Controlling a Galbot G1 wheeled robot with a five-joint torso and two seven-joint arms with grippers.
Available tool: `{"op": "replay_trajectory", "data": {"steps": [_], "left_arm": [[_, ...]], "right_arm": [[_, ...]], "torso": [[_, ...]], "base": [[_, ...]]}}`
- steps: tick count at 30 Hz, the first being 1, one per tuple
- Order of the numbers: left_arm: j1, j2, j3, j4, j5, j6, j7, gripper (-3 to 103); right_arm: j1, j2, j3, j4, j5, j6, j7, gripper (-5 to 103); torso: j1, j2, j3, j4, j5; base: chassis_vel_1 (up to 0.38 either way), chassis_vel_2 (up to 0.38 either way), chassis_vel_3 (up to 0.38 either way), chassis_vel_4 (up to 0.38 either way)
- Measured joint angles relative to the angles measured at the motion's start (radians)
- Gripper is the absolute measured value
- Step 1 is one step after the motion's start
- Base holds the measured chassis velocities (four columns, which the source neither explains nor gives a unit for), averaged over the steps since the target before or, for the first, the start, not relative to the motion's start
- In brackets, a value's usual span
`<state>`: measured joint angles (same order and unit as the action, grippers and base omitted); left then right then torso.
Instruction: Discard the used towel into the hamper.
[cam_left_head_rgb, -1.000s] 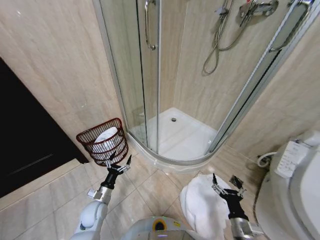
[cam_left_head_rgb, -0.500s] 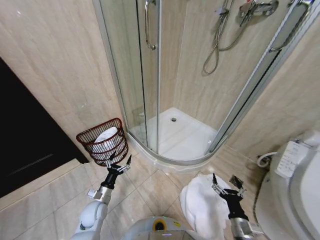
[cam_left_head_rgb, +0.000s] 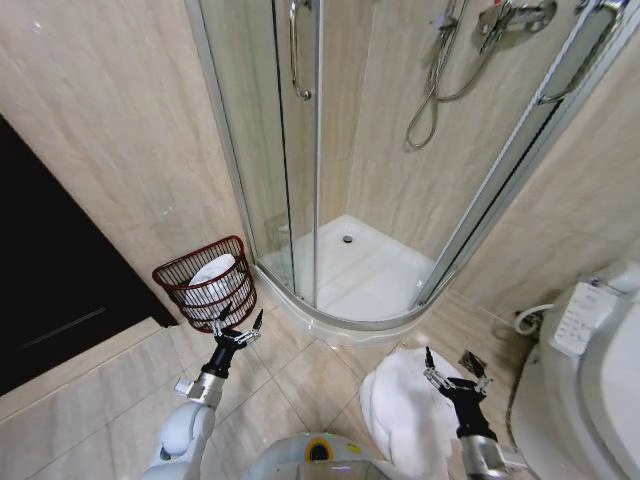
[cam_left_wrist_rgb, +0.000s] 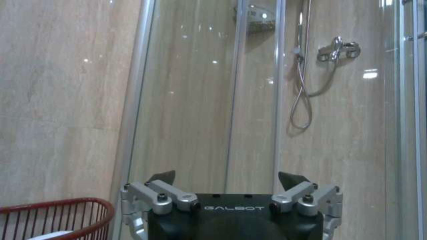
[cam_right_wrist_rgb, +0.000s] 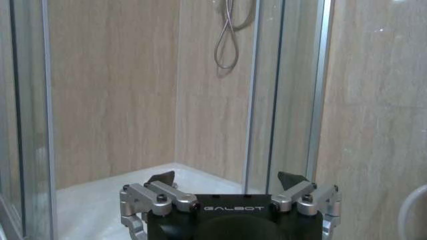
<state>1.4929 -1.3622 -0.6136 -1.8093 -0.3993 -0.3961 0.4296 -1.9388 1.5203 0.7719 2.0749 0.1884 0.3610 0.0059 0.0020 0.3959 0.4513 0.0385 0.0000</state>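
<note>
The hamper (cam_left_head_rgb: 205, 280), a reddish-brown wire basket, stands on the floor against the beige wall, left of the shower, with something white lying inside it. Its rim (cam_left_wrist_rgb: 63, 210) also shows in the left wrist view. The used towel (cam_left_head_rgb: 405, 415) lies crumpled and white on the tiles in front of the shower. My left gripper (cam_left_head_rgb: 238, 322) (cam_left_wrist_rgb: 227, 177) hangs open just in front of the hamper, holding nothing. My right gripper (cam_left_head_rgb: 455, 365) (cam_right_wrist_rgb: 227, 177) stands open above the towel's right edge, fingers pointing forward, nothing between them.
A curved glass shower enclosure (cam_left_head_rgb: 310, 160) with a white tray (cam_left_head_rgb: 350, 275) rises straight ahead. A white toilet (cam_left_head_rgb: 590, 370) sits at the right. A dark doorway (cam_left_head_rgb: 50, 270) opens at the left. Bare tiles (cam_left_head_rgb: 300, 375) lie between hamper and towel.
</note>
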Motion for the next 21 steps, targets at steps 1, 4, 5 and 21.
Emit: {"op": "replay_trajectory", "data": {"steps": [1, 4, 5, 21], "left_arm": [[0.0, 0.0, 0.0, 0.0, 0.0, 0.0, 0.0, 100], [0.0, 0.0, 0.0, 0.0, 0.0, 0.0, 0.0, 100], [0.0, 0.0, 0.0, 0.0, 0.0, 0.0, 0.0, 100], [-0.059, 0.025, -0.028, -0.143, 0.008, 0.179, -0.262, 100]], "right_arm": [[0.0, 0.0, 0.0, 0.0, 0.0, 0.0, 0.0, 100], [0.0, 0.0, 0.0, 0.0, 0.0, 0.0, 0.0, 100], [0.0, 0.0, 0.0, 0.0, 0.0, 0.0, 0.0, 100], [0.133, -0.049, 0.221, 0.017, 0.135, -0.135, -0.041, 100]], "torso": [[0.0, 0.0, 0.0, 0.0, 0.0], [0.0, 0.0, 0.0, 0.0, 0.0], [0.0, 0.0, 0.0, 0.0, 0.0], [0.0, 0.0, 0.0, 0.0001, 0.0002]], "base": [[0.0, 0.0, 0.0, 0.0], [0.0, 0.0, 0.0, 0.0], [0.0, 0.0, 0.0, 0.0], [0.0, 0.0, 0.0, 0.0]]}}
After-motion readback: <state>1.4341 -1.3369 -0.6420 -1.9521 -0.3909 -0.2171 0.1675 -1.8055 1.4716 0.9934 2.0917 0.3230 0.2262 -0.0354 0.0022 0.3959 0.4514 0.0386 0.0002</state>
